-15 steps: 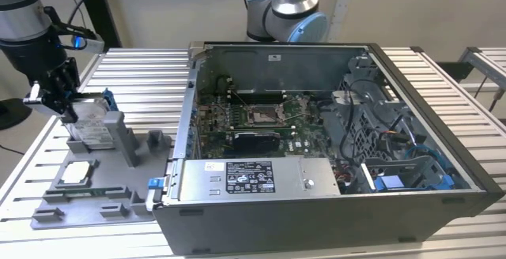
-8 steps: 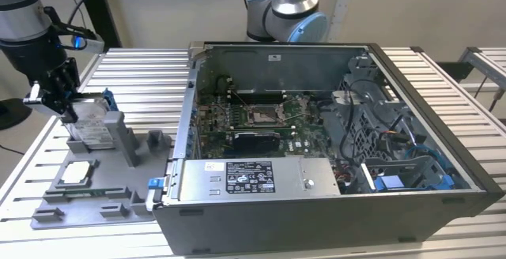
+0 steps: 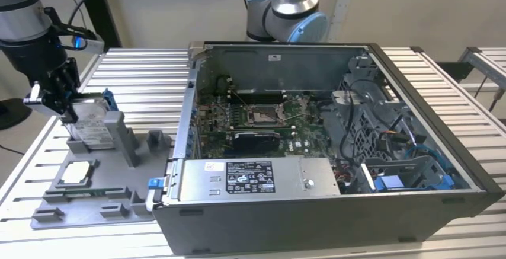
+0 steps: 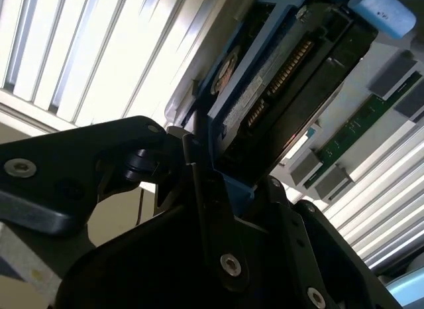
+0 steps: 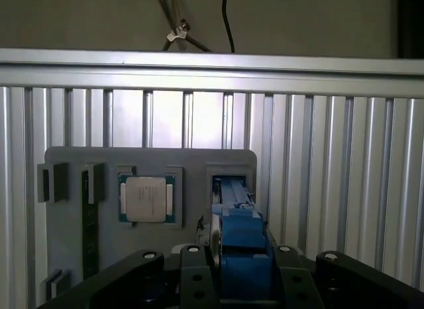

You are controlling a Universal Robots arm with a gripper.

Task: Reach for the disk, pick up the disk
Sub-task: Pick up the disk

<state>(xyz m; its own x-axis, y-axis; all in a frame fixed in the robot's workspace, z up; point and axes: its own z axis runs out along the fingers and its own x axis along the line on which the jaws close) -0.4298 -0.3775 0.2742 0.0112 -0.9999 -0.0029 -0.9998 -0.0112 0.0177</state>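
Grey steel computer case [image 3: 332, 211], open, right beside the work. Grey fixture tray [image 3: 118, 205] (at the exterior view's left): disk [image 3: 95, 125] upright in its slot, gripper [image 3: 70, 112] clamped on its blue bracket [image 5: 242, 243]. Risk: the thin edge hold may let the disk tilt, jam in the slot or slip. Chip [image 3: 77, 172] lies near

Soft, even light is filling the exterior view, the computer case [image 3: 316, 217] interior lying shaded. In the second wrist view the worktop [image 4: 86, 50] is glaring white.
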